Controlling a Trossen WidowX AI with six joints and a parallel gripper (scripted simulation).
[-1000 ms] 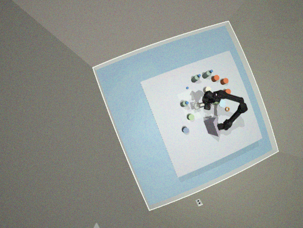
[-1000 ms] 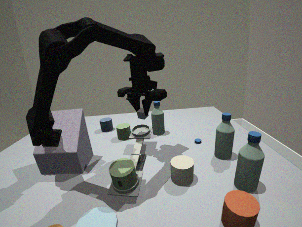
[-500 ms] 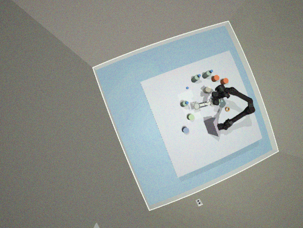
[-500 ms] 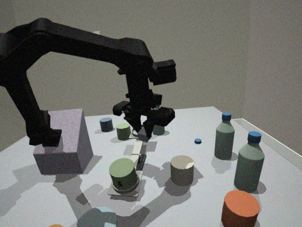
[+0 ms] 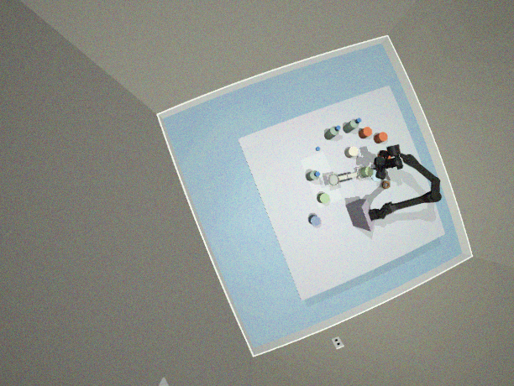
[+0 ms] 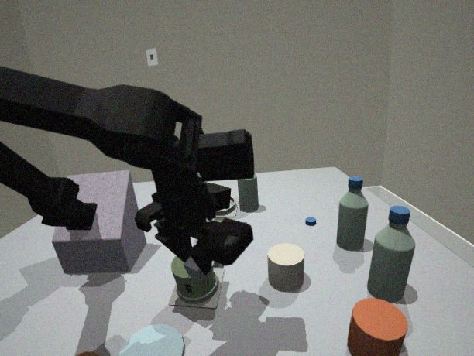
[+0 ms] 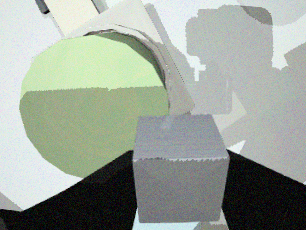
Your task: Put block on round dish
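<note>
My gripper (image 6: 201, 265) (image 7: 177, 160) is shut on a small grey block (image 6: 191, 267) (image 7: 180, 170). It hangs just beside and above the green cup (image 5: 366, 171) (image 6: 179, 271) (image 7: 75, 65), which stands on the near end of the balance (image 5: 348, 176) (image 6: 182, 304). I cannot tell whether block and cup touch. The balance's other end (image 5: 333, 179) bears no cup. The other green cup (image 5: 323, 198) stands on the table beyond. The pale blue round dish (image 5: 375, 178) (image 6: 155, 342) (image 7: 172, 225) lies near the balance's near end, partly hidden by the arm in the top view.
A purple box (image 5: 358, 213) (image 6: 93, 255) stands beside the arm's base. A cream cylinder (image 5: 353, 151) (image 6: 286, 267) stands near the balance. Capped bottles (image 5: 352, 126) (image 6: 391, 267) and orange cylinders (image 5: 380, 137) (image 6: 377, 329) stand farther out. A brown round object (image 5: 385, 185) lies beside the dish.
</note>
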